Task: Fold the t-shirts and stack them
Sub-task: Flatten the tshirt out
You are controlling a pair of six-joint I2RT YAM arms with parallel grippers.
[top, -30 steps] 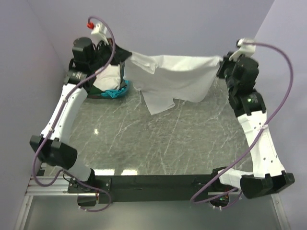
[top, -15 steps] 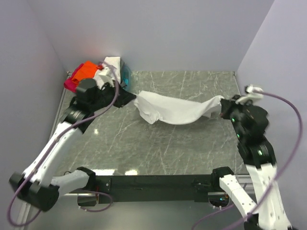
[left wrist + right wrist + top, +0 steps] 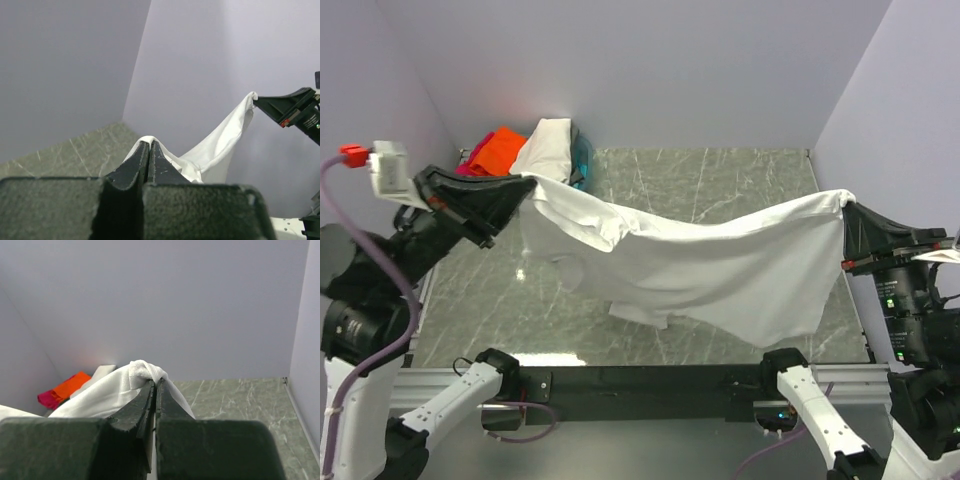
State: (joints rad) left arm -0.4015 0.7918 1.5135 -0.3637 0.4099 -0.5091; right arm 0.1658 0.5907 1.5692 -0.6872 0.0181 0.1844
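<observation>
- Black and pressed tight, pinching one top edge of the white t-shirt (image 3: pixel 720 270) in the left gripper (image 3: pixel 527 184), held high at the left; showing cloth bunched at the tips and stretching across to the right gripper in the left wrist view.
- Clamping the opposite edge in the right gripper (image 3: pixel 847 214), held high at the right, jaws closed on a bunched knob of white fabric.
- Stretching the shirt in the air between the two, sagging in the middle, with the lower edge hanging over the marble-patterned table (image 3: pixel 720 180); touching the surface or not, impossible to tell.
- Hiding much of the table's middle behind the cloth; doubling over itself near the left end, with sleeves and neck hard to make out.
- Lying piled in the far left corner: cream-white t-shirt (image 3: pixel 548 148), orange t-shirt (image 3: pixel 500 148), magenta-pink t-shirt (image 3: pixel 50 399) and a sliver of teal t-shirt (image 3: pixel 583 155), partly covered by the left gripper and the hanging cloth; folded or loose, not clear.
</observation>
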